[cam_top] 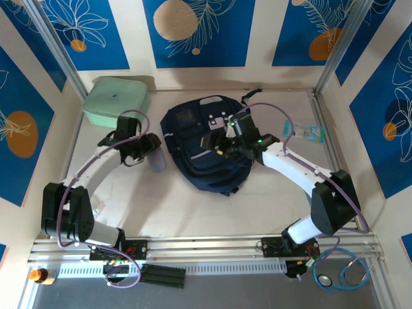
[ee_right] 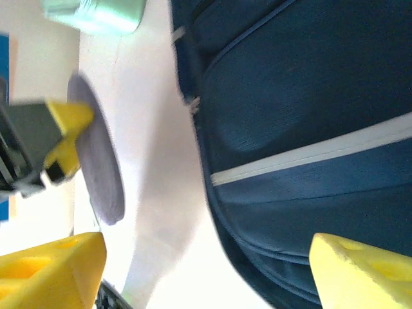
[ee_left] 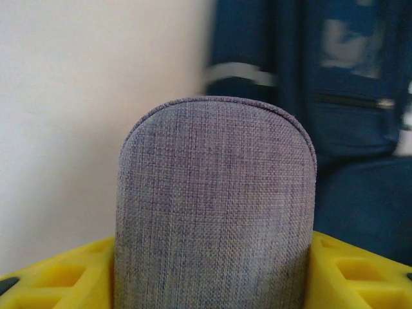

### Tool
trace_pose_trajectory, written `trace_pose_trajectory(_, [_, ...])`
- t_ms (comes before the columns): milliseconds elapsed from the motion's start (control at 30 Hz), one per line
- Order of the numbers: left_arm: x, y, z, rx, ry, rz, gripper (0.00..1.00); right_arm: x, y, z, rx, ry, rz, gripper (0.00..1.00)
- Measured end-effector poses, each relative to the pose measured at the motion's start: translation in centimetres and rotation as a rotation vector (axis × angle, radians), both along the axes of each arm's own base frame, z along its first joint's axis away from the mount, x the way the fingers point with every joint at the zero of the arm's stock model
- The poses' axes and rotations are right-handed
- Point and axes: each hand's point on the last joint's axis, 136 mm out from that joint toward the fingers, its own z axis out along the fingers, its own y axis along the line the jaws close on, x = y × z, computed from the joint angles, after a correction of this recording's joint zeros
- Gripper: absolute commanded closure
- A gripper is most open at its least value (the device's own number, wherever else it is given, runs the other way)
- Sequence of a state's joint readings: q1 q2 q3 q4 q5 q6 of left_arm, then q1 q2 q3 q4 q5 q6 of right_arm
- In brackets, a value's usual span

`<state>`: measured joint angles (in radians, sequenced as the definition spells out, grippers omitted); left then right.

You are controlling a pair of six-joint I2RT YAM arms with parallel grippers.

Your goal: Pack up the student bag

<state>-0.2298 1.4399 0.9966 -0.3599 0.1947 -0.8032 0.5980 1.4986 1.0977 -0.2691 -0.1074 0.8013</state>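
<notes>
The student bag (cam_top: 203,154) lay at mid-table, front pocket up, its long axis running far to near. The right gripper (cam_top: 225,143) hung over the bag's far half, jaws released and wide with nothing between them. The left gripper (cam_top: 147,149), left of the bag, was clenched on a grey fabric pouch (cam_top: 158,161) (rounded end poking out past the fingers). The bag therefore lay near, to the pouch's right, and the left arm was the carrier.
</notes>
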Motion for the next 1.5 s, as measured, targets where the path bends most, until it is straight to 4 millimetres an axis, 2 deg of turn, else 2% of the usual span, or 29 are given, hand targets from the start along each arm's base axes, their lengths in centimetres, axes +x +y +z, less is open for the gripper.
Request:
trace_pose_trajectory(167, [0.9,-4.8,1.5,-0.151,-0.030,-0.014,0.45,-2.7,4.9,0.6,0.018,-0.104,0.165,0.18])
trace_pose_trajectory(267, [1.1,-6.6,2.0,-0.227,-0.027,-0.013,0.45,-3.4,6.5,1.2,0.028,-0.164,0.217,0.20])
trace_pose_trajectory(333, [1.3,-7.5,2.2,-0.268,-0.021,-0.010,0.45,-3.2,6.8,1.1,0.019,-0.191,0.223,0.21])
trace_pose_trajectory(533, [2.2,-8.9,2.4,-0.366,-0.010,0.001,0.45,-1.0,7.0,-0.9,-0.056,-0.215,0.178,0.27])
trace_pose_trajectory(633, [2.3,-9.4,2.4,-0.396,-0.001,0.000,0.45,-0.2,7.2,-1.3,-0.076,-0.228,0.173,0.34])
trace_pose_trajectory(767, [2.4,-9.7,2.9,-0.421,-0.007,-0.002,0.42,0.9,7.7,-0.6,-0.064,-0.261,0.175,0.48])
trace_pose_trajectory(867, [2.7,-9.8,3.3,-0.434,-0.023,-0.002,0.41,1.8,7.2,-0.9,-0.054,-0.247,0.155,0.61])
trace_pose_trajectory(967, [3.0,-9.9,3.5,-0.453,-0.043,0.003,0.38,2.4,7.0,-0.9,-0.022,-0.226,0.146,0.67])
trace_pose_trajectory(1067, [3.1,-9.9,3.5,-0.467,-0.051,0.008,0.27,2.5,6.9,-0.8,-0.013,-0.221,0.147,0.70])
trace_pose_trajectory(1233, [3.0,-9.9,4.5,-0.493,-0.113,-0.020,0.02,2.8,6.1,-0.7,-0.007,-0.220,0.131,0.71])
trace_pose_trajectory(1367, [2.3,-9.1,5.7,-0.441,-0.204,-0.071,0.00,2.7,3.6,-0.4,-0.005,-0.215,0.098,0.71])
trace_pose_trajectory(1500, [1.6,-9.3,8.2,-0.324,-0.316,-0.209,0.00,3.3,-0.9,1.4,0.001,-0.237,0.020,0.71])
